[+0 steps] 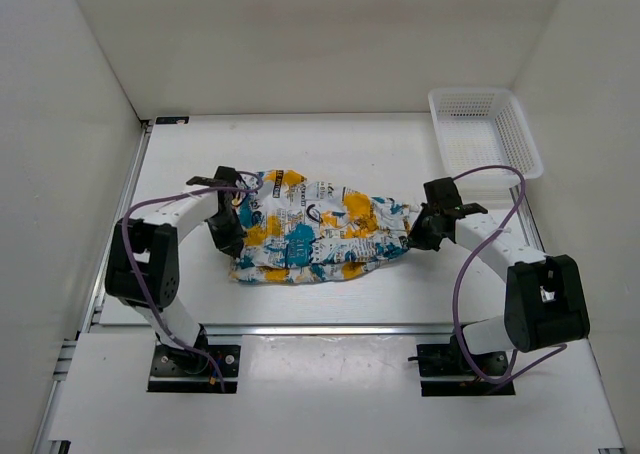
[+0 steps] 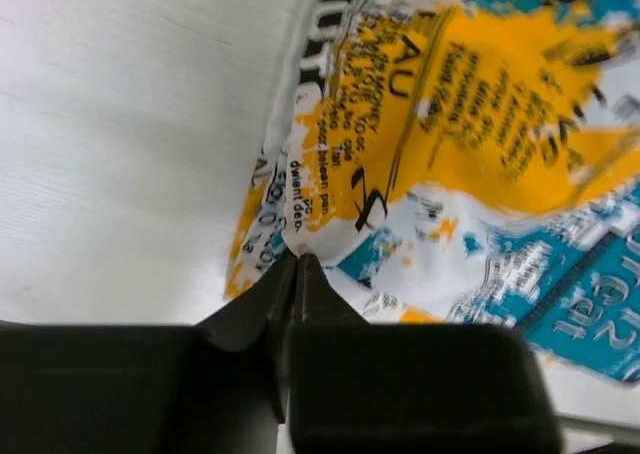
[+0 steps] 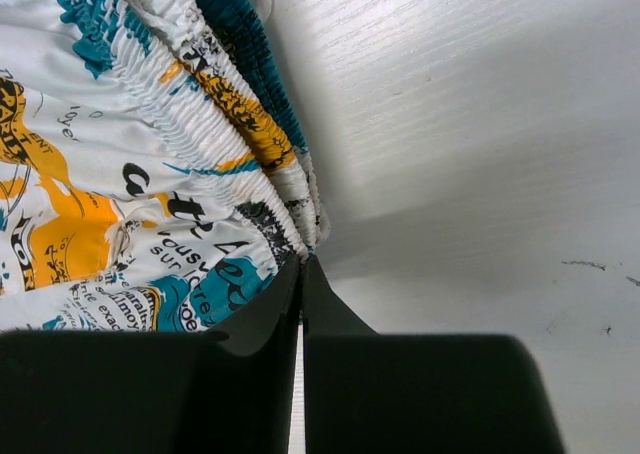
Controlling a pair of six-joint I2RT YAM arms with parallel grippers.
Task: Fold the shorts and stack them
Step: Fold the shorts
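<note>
The shorts (image 1: 315, 232) lie crumpled and spread across the middle of the table, white with teal, orange and black print. My left gripper (image 1: 237, 244) is at their left edge. In the left wrist view its jaws (image 2: 298, 258) are shut on a small fold of the orange-printed shorts (image 2: 450, 124). My right gripper (image 1: 411, 238) is at the right end. In the right wrist view its tips (image 3: 302, 261) are closed on the very edge of the gathered waistband (image 3: 250, 164) of the shorts (image 3: 100, 174).
A white mesh basket (image 1: 520, 134) stands at the back right of the table, apart from the shorts. White walls enclose the table on the left, back and right. Purple cables loop off both arms.
</note>
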